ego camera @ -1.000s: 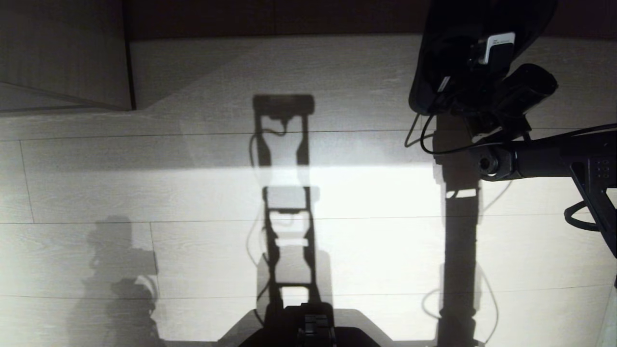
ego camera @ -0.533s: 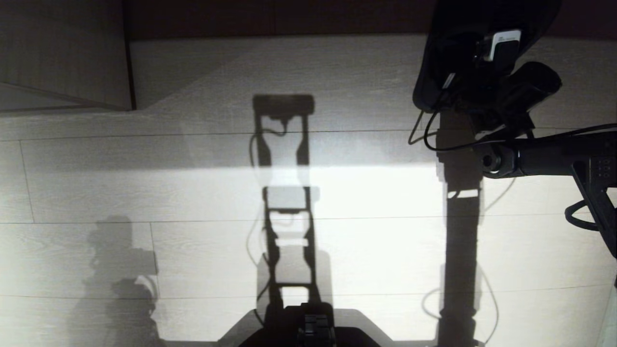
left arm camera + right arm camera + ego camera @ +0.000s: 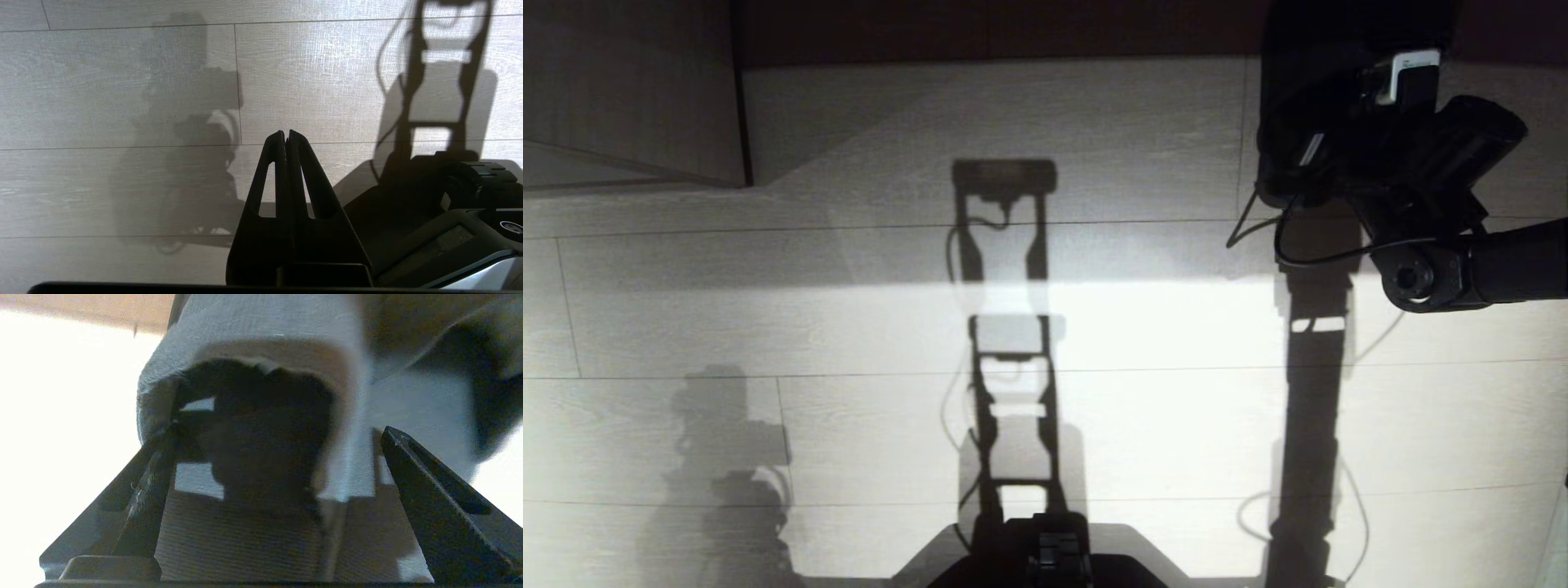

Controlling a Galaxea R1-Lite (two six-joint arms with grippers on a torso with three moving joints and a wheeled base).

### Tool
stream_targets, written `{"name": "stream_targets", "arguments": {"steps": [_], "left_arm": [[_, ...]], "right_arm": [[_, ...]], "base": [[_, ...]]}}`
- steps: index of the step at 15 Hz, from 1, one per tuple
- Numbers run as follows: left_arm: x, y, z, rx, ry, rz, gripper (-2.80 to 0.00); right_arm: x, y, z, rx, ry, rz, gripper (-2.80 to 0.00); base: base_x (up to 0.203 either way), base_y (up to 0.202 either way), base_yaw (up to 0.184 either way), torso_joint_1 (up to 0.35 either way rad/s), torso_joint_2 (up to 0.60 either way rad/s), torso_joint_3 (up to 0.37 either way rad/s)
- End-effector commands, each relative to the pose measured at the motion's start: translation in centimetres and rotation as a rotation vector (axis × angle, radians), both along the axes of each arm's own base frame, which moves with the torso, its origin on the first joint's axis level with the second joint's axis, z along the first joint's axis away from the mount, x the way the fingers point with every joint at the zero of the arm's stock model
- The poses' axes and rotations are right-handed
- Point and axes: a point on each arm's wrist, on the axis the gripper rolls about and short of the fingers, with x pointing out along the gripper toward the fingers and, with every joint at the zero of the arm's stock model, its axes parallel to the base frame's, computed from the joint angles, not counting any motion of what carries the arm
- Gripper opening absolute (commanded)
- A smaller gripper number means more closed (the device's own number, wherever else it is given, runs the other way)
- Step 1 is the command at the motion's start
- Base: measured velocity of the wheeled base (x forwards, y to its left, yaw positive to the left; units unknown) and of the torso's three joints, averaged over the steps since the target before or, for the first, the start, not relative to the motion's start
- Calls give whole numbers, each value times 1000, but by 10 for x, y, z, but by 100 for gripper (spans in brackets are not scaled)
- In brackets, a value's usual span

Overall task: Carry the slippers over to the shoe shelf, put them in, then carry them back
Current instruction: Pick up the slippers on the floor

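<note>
Floor of pale wood-grain planks (image 3: 1143,408) is seen spread wide before the robot, with only shadows of the rig lying across it. At the near edge the dark front of the robot's base (image 3: 1045,555) is shown. The left gripper (image 3: 286,136) is held low beside the base, its two black fingers pressed together with nothing between them, above bare planks.

Farther out, on the right side, the right gripper (image 3: 269,457) is carried at the end of its black arm (image 3: 1486,269). Its jaws are spread wide, and the dark navy-black soft slippers (image 3: 253,375) are seen lying between them; one finger (image 3: 425,486) stands apart from the fabric, so a firm grip cannot be confirmed. In the head view the slippers (image 3: 1339,90) appear as a dark mass at the far right.

At the far left corner a pale wood-grain panel (image 3: 629,90) with a dark edge is set, and a dark band (image 3: 996,28) runs along the far edge of the floor.
</note>
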Motion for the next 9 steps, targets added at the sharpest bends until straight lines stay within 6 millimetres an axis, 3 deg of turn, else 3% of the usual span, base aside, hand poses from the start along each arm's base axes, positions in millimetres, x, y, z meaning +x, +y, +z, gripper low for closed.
{"name": "stream_targets", "arguments": {"steps": [1, 9], "left_arm": [[0, 0, 0, 0, -2, 0, -280], [0, 0, 0, 0, -2, 0, -280]], "right_arm": [[-22, 0, 19, 0, -42, 3, 0], [-44, -2, 28, 0, -45, 2, 0]], "base": [[0, 0, 0, 0, 0, 0], [0, 0, 0, 0, 0, 0]]}}
